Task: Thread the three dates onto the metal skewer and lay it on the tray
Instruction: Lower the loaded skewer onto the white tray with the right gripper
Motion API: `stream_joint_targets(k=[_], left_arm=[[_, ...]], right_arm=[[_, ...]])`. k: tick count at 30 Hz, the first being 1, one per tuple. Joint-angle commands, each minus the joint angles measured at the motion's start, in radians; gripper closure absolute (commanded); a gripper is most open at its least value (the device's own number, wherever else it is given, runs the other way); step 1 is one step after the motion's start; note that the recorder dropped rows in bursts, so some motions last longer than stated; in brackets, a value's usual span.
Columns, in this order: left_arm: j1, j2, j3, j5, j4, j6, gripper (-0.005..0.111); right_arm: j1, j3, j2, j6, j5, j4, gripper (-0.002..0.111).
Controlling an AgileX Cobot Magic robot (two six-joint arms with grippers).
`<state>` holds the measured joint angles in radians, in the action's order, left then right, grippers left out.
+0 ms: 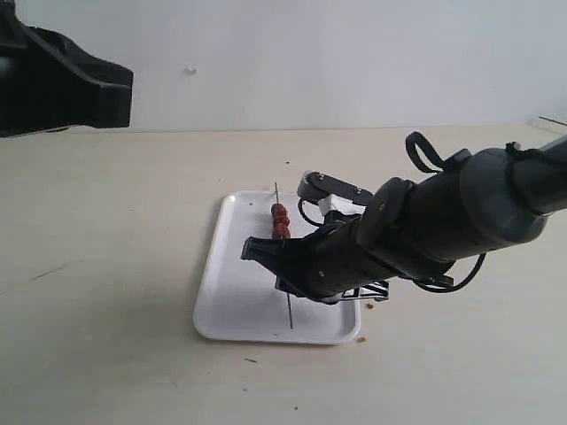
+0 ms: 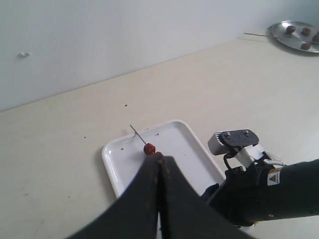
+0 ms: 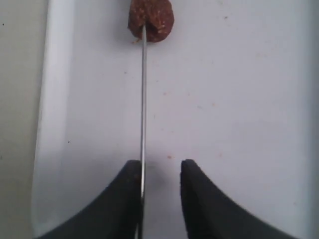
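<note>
The metal skewer [image 3: 143, 99] seems to lie on the tray [image 1: 221, 301], its long axis pointing straight away from the right hand [image 3: 159, 168], with the three dates [image 1: 280, 221] packed together near its far end. This hand is narrowly open over the near end; the skewer touches one finger only, not clamped. The left hand [image 2: 159, 162] is closed on nothing, raised and well apart. Far off on the desk [image 1: 106, 266], a round metal plate [image 2: 294, 44] holds more dates [image 2: 290, 30]
</note>
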<state>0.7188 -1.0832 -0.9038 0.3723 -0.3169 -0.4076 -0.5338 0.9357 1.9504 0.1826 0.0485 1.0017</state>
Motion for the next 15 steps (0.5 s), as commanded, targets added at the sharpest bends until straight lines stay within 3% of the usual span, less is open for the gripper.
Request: stream_joint_targets(k=[1, 4, 15], left_arm=[[-0.001, 0.008, 0.005, -0.016, -0.006, -0.016, 0.107], [-0.001, 0.008, 0.005, -0.016, -0.006, -0.018, 0.107], [-0.001, 0.041, 0.021, -0.041, -0.006, -0.046, 0.107]], right_arm=[[-0.002, -0.002, 0.000, -0.001, -0.018, -0.015, 0.059], [-0.002, -0.002, 0.000, -0.001, -0.018, -0.015, 0.055], [-0.002, -0.002, -0.009, 0.001, 0.008, -0.041, 0.055]])
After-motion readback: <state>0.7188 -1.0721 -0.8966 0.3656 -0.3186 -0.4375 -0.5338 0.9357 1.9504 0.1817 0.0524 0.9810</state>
